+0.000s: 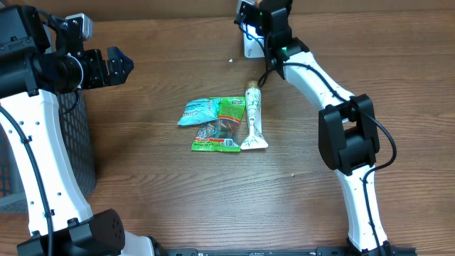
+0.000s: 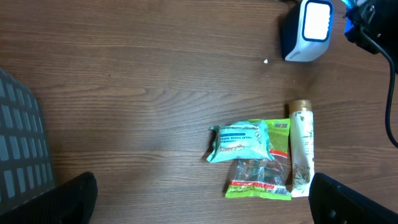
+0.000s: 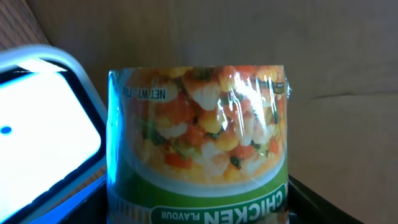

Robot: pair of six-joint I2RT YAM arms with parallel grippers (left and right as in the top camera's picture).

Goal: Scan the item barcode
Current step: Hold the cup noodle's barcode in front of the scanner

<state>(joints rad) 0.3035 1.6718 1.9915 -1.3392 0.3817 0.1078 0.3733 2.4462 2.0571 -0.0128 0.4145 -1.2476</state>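
Up at twelve o'clock on the worktop (image 1: 142,185), the right pincer (image 1: 249,21) is clamped on the noodle cup (image 3: 198,143), jaws on either side of its body. The cup is shrink-wrapped and printed with vegetables, and its "chicken flavour" lettering reads upside down in the wrist view. It's off the worktop and right next to the barcode scanner (image 3: 43,130), whose white screen glows at the cup's nine o'clock; whether the two are touching, I can't tell. Over at ten o'clock the left pincer (image 1: 119,66) hangs in the air with its jaws spread wide and nothing between them, pointing toward three o'clock. Near the middle of the worktop sits a small cluster. A teal packet (image 1: 202,110) lies partly on top of a green packet (image 1: 220,129). Pressed against their three o'clock side is a pale tube (image 1: 254,117), its gold cap toward twelve o'clock. At the nine o'clock edge, beneath the left arm, stands a dark mesh basket (image 1: 71,142).
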